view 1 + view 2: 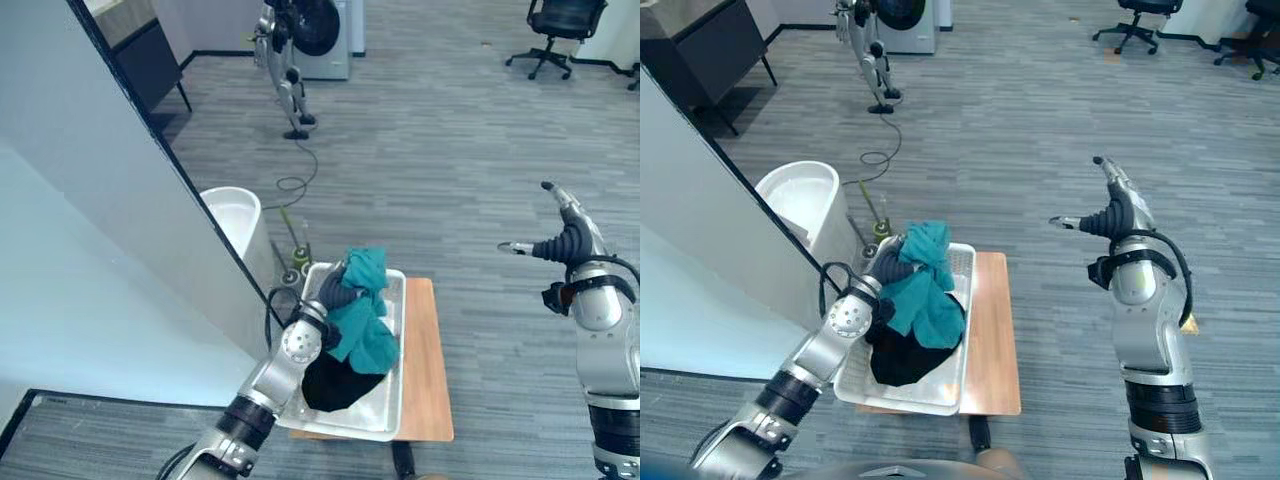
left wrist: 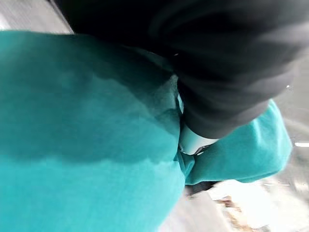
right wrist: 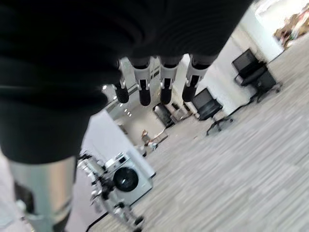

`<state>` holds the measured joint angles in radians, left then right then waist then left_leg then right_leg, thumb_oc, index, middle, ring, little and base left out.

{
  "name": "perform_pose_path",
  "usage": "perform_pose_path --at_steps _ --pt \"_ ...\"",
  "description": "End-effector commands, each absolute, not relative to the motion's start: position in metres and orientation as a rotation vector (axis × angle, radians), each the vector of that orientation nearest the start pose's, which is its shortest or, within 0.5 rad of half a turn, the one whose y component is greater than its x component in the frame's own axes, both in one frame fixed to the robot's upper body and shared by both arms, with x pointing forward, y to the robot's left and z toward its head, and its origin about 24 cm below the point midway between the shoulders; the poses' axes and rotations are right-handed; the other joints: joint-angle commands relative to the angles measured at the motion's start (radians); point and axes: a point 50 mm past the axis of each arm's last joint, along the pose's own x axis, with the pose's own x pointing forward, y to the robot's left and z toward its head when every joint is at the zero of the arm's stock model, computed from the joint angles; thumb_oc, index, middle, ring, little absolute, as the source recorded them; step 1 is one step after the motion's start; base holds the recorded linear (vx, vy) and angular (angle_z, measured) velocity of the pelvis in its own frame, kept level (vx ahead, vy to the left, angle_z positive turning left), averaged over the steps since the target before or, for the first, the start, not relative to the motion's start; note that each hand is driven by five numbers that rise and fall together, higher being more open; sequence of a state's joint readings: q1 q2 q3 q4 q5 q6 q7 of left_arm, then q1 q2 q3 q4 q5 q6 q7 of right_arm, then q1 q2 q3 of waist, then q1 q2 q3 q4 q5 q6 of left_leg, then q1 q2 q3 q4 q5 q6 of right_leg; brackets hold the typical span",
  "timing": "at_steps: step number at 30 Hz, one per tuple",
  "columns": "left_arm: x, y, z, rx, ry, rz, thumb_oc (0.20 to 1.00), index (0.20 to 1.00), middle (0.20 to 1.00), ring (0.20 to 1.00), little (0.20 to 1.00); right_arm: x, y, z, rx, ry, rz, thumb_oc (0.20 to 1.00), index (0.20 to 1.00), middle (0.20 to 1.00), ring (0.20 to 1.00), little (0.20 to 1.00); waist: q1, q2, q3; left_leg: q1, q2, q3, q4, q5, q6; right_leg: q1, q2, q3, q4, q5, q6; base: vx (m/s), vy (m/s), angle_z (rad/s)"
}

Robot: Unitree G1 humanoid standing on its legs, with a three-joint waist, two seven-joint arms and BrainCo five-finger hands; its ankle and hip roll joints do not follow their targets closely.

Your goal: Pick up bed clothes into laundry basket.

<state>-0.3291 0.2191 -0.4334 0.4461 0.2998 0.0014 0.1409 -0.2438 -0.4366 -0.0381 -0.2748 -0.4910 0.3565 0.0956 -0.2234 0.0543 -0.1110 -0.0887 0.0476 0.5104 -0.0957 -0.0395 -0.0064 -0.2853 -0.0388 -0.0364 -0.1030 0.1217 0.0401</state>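
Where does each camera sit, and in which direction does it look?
Left eye view: on the head, looking down at the left hand gripping the teal cloth over the white basket.
Right eye view: beside it, same scene; the right hand is raised, open.
Left wrist view: on the left wrist, against the teal cloth.
Right wrist view: on the right wrist, past straight fingers toward a washing machine.
Both eye views share the wooden table.
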Motion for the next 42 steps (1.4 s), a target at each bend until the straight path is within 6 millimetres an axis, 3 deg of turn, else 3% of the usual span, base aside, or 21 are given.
perform_pose_path --at_steps 1,4,5,6,8,10,11,12,14,15,24,28,29,32,34,36,37,38,39,40,42 --pt "0.308 0.092 0.002 0.832 0.038 -0.292 0.200 0.200 0.200 0.200 0.200 0.290 -0.211 0.163 -0.856 -0.208 -0.162 1.000 1.000 1.000 1.000 1.000 -0.033 -0.034 -0.085 -0.006 0.067 0.012 0.008 0.029 -0.056 0.026 -0.045 -0.020 0.016 -0.014 0.039 -0.02 -0.015 -0.24" --pt "0.302 0.086 -0.026 0.861 0.174 -0.303 0.200 0.200 0.200 0.200 0.200 0.292 -0.199 0.151 -0.833 -0.186 -0.123 1.000 1.000 1.000 1.000 1.000 -0.040 -0.036 -0.092 -0.030 0.070 0.014 0.008 0.034 -0.059 -0.003 -0.047 -0.013 0.016 -0.007 0.038 -0.03 -0.031 -0.25" --pt "0.302 0.085 -0.026 0.860 0.173 -0.303 0.200 0.200 0.200 0.200 0.200 0.292 -0.200 0.150 -0.833 -0.186 -0.123 1.000 1.000 1.000 1.000 1.000 -0.040 -0.035 -0.094 -0.032 0.070 0.013 0.008 0.034 -0.059 -0.005 -0.047 -0.013 0.016 -0.007 0.038 -0.02 -0.021 -0.10" --pt "0.301 0.087 -0.030 0.867 0.191 -0.293 1.000 1.000 1.000 1.000 1.000 0.292 -0.196 0.146 -0.819 -0.183 -0.109 1.000 1.000 1.000 1.000 1.000 -0.039 -0.037 -0.095 -0.038 0.069 0.010 0.008 0.036 -0.059 -0.010 -0.047 -0.016 0.016 -0.006 0.037 -0.02 -0.019 -0.06" --pt "0.300 0.087 -0.030 0.850 0.191 -0.283 1.000 1.000 1.000 1.000 1.000 0.291 -0.194 0.143 -0.811 -0.179 -0.099 1.000 1.000 1.000 1.000 1.000 -0.037 -0.038 -0.094 -0.043 0.069 0.007 0.008 0.037 -0.059 -0.014 -0.047 -0.018 0.016 -0.005 0.037 0.00 0.000 0.00" --pt "0.295 0.085 -0.024 0.718 0.165 -0.257 1.000 1.000 1.000 1.000 1.000 0.287 -0.184 0.133 -0.740 -0.184 -0.065 1.000 1.000 1.000 1.000 1.000 -0.022 -0.044 -0.092 -0.051 0.070 -0.002 0.008 0.042 -0.058 -0.014 -0.050 -0.027 0.016 -0.003 0.036 -0.03 -0.009 0.03" --pt "0.291 0.087 -0.012 0.557 0.103 -0.228 1.000 1.000 1.000 1.000 1.000 0.283 -0.178 0.122 -0.684 -0.180 -0.044 1.000 1.000 1.000 1.000 1.000 -0.004 -0.049 -0.089 -0.053 0.069 -0.009 0.008 0.043 -0.056 -0.009 -0.051 -0.036 0.016 0.000 0.037 -0.02 -0.006 0.05" --pt "0.290 0.088 -0.013 0.557 0.105 -0.228 1.000 1.000 1.000 1.000 1.000 0.283 -0.178 0.122 -0.682 -0.179 -0.043 1.000 1.000 1.000 1.000 1.000 -0.005 -0.050 -0.090 -0.053 0.069 -0.010 0.008 0.043 -0.056 -0.009 -0.052 -0.036 0.016 0.000 0.037 -0.02 -0.002 0.06" --pt "0.281 0.094 0.000 0.390 0.041 -0.215 1.000 1.000 1.000 1.000 1.000 0.278 -0.170 0.105 -0.612 -0.145 -0.010 1.000 1.000 1.000 1.000 1.000 0.009 -0.056 -0.090 -0.051 0.069 -0.017 0.008 0.043 -0.056 0.001 -0.051 -0.047 0.016 -0.001 0.038 0.00 0.010 0.09" --pt "0.274 0.103 0.009 0.255 -0.004 -0.188 1.000 1.000 1.000 1.000 1.000 0.271 -0.164 0.085 -0.541 -0.093 0.028 1.000 1.000 1.000 1.000 1.000 0.030 -0.061 -0.087 -0.047 0.068 -0.025 0.008 0.041 -0.054 0.015 -0.052 -0.059 0.016 -0.004 0.038 0.01 0.016 0.11" --pt "0.242 0.120 0.020 -0.197 -0.023 -0.139 1.000 1.000 1.000 1.000 1.000 0.235 -0.152 0.030 -0.122 0.038 0.080 1.000 1.000 1.000 1.000 1.000 0.093 -0.089 -0.084 -0.035 0.060 -0.117 0.008 0.040 -0.048 0.085 -0.043 -0.088 0.016 -0.034 0.030 0.00 -0.019 0.29" --pt "0.232 0.122 0.027 -0.261 -0.067 -0.119 1.000 1.000 1.000 1.000 1.000 0.228 -0.148 0.021 -0.054 0.038 0.087 1.000 1.000 1.000 1.000 1.000 0.107 -0.094 -0.081 -0.033 0.052 -0.144 0.008 0.038 -0.041 0.099 -0.038 -0.082 0.016 -0.044 0.024 0.01 0.010 0.08" --pt "0.220 0.150 0.023 -0.003 -0.016 -0.027 1.000 1.000 1.000 1.000 1.000 0.198 -0.191 -0.006 0.003 0.225 0.016 1.000 1.000 1.000 1.000 1.000 0.224 -0.063 0.054 0.017 0.026 -0.262 0.116 -0.034 -0.030 0.224 -0.075 -0.234 0.016 -0.117 0.020 -0.11 0.035 0.05" --pt "0.223 0.162 0.035 -0.032 -0.044 0.098 1.000 1.000 1.000 1.000 1.000 0.198 -0.176 -0.003 -0.032 0.217 0.079 1.000 1.000 1.000 1.000 1.000 0.244 -0.078 0.037 0.059 0.032 -0.285 0.021 0.024 -0.036 0.240 -0.059 -0.255 0.016 -0.109 0.019 -0.18 0.064 0.30" --pt "0.221 0.168 0.042 -0.055 -0.083 0.140 1.000 1.000 1.000 1.000 1.000 0.217 -0.148 0.020 -0.053 0.106 0.181 1.000 1.000 1.000 1.000 1.000 0.274 -0.094 0.040 0.045 0.047 -0.324 0.008 0.061 -0.036 0.249 -0.029 -0.259 0.062 -0.113 0.012 -0.24 0.115 0.41" --pt "0.222 0.168 0.045 -0.066 -0.099 0.144 1.000 1.000 1.000 1.000 1.000 0.221 -0.143 0.027 -0.056 0.077 0.195 1.000 1.000 1.000 1.000 1.000 0.280 -0.093 0.041 0.034 0.056 -0.339 0.008 0.072 -0.043 0.224 -0.023 -0.243 0.111 -0.135 0.008 -0.16 0.041 0.20" --pt "0.225 0.167 0.049 -0.077 -0.117 0.135 1.000 1.000 1.000 1.000 1.000 0.226 -0.138 0.036 -0.061 0.035 0.201 1.000 1.000 1.000 1.000 1.000 0.287 -0.093 0.043 0.021 0.062 -0.366 0.008 0.080 -0.046 0.205 -0.009 -0.197 0.138 -0.147 0.011 -0.20 0.010 0.21" --pt "0.231 0.160 0.055 -0.082 -0.136 0.092 1.000 1.000 1.000 1.000 1.000 0.232 -0.132 0.052 -0.079 -0.036 0.219 1.000 1.000 1.000 1.000 1.000 0.284 -0.093 0.041 -0.009 0.071 -0.429 0.008 0.088 -0.053 0.163 0.035 -0.022 0.196 -0.194 0.027 -0.26 0.007 0.41" --pt "0.234 0.157 0.056 -0.075 -0.138 0.070 1.000 1.000 1.000 1.000 1.000 0.234 -0.133 0.059 -0.102 -0.061 0.219 1.000 1.000 1.000 1.000 1.000 0.283 -0.093 0.036 -0.025 0.072 -0.462 0.008 0.101 -0.057 0.152 0.058 0.067 0.205 -0.199 0.029 -0.19 -0.006 0.71" --pt "0.234 0.157 0.057 -0.075 -0.139 0.070 1.000 1.000 1.000 1.000 1.000 0.234 -0.133 0.059 -0.103 -0.062 0.218 1.000 1.000 1.000 1.000 1.000 0.284 -0.092 0.035 -0.028 0.073 -0.461 0.008 0.101 -0.058 0.147 0.059 0.069 0.208 -0.199 0.029 -0.10 -0.020 1.13" --pt "0.238 0.155 0.059 -0.071 -0.151 0.049 1.000 1.000 1.000 1.000 1.000 0.236 -0.130 0.074 -0.125 -0.118 0.235 1.000 1.000 1.000 1.000 1.000 0.285 -0.097 0.020 -0.048 0.072 -0.533 0.008 0.115 -0.073 0.172 0.070 0.200 0.177 -0.203 0.008 -0.09 -0.035 1.67"
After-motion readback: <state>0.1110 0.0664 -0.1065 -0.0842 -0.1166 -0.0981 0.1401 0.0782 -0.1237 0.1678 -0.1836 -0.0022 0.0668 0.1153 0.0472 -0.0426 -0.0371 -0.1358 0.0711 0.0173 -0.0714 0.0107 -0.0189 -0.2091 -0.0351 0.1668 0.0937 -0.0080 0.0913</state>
